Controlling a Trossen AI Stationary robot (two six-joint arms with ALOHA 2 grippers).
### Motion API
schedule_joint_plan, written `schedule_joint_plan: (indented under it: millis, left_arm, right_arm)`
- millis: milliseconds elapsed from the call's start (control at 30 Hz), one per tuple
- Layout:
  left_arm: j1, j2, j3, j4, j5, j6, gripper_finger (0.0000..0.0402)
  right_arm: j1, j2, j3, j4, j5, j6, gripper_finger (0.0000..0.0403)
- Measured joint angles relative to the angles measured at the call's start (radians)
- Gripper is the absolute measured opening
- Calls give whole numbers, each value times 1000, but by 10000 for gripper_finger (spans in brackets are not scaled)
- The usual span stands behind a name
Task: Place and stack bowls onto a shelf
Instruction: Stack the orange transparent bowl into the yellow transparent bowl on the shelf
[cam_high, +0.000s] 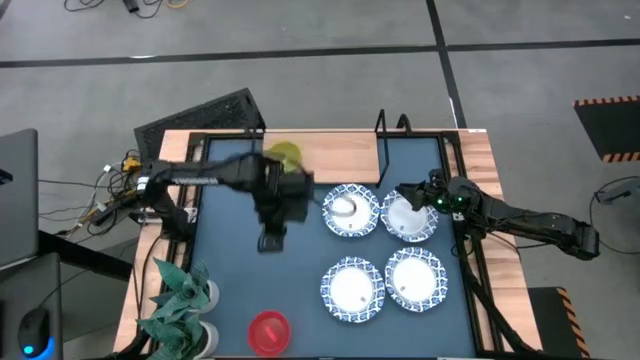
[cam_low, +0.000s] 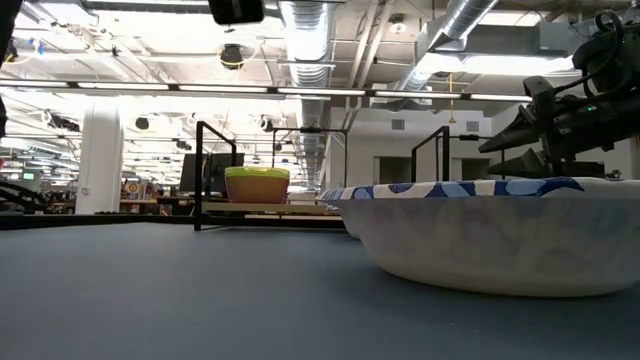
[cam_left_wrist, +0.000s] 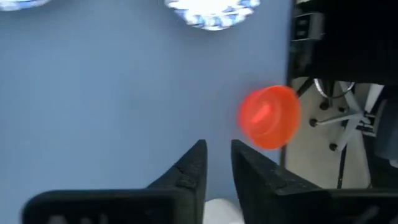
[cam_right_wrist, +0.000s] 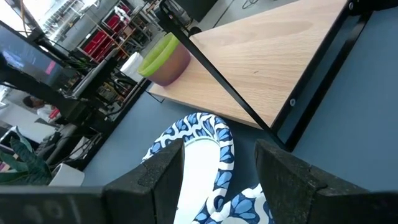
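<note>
The shelf (cam_high: 340, 148) stands along the table's far edge, a light wooden board with black frame ends. On its left part sits a stack of small bowls (cam_high: 285, 155), yellow-green on top (cam_low: 257, 185). A red bowl (cam_high: 268, 332) rests on the table at the near edge, also visible in the left wrist view (cam_left_wrist: 268, 116). Several white bowls with blue rims (cam_high: 352, 288) sit on the table's right half. My left gripper (cam_high: 270, 243) hangs over the table's middle, its fingers (cam_left_wrist: 217, 165) narrowly open with nothing between them. My right gripper (cam_high: 410, 192) stands open over the far right white bowl (cam_right_wrist: 211, 149).
A green potted plant (cam_high: 185, 300) stands at the table's near left corner. A black frame upright (cam_high: 385, 125) rises from the shelf board, right of its middle. Bare blue tabletop (cam_high: 240, 290) lies between the plant, the red bowl and the white bowls.
</note>
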Motion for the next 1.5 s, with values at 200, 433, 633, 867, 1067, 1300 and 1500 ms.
schedule_joint_plan:
  millis: [200,433,633,867,1067,1300,1500]
  left_arm:
    - [-209,0,0,112,-107,-193,133]
    - [-348,-2,-25,135,-290,-355,199]
    - [-437,-2,-162,252,-284,-387,205]
    - [-472,0,-336,425,-295,-447,206]
    - [-493,0,-476,577,-279,-505,206]
    - [-503,1,-583,685,-283,-558,206]
    - [-504,4,-631,758,-280,-578,206]
  right_arm:
    - [0,0,0,0,0,-22,220]
    - [0,0,0,0,-1,-23,220]
    - [0,0,0,0,-3,-23,220]
    - [0,0,0,0,-5,-23,220]
    - [0,0,0,0,-10,-23,220]
    - [0,0,0,0,-10,-23,220]
    - [0,0,0,0,-11,-23,220]
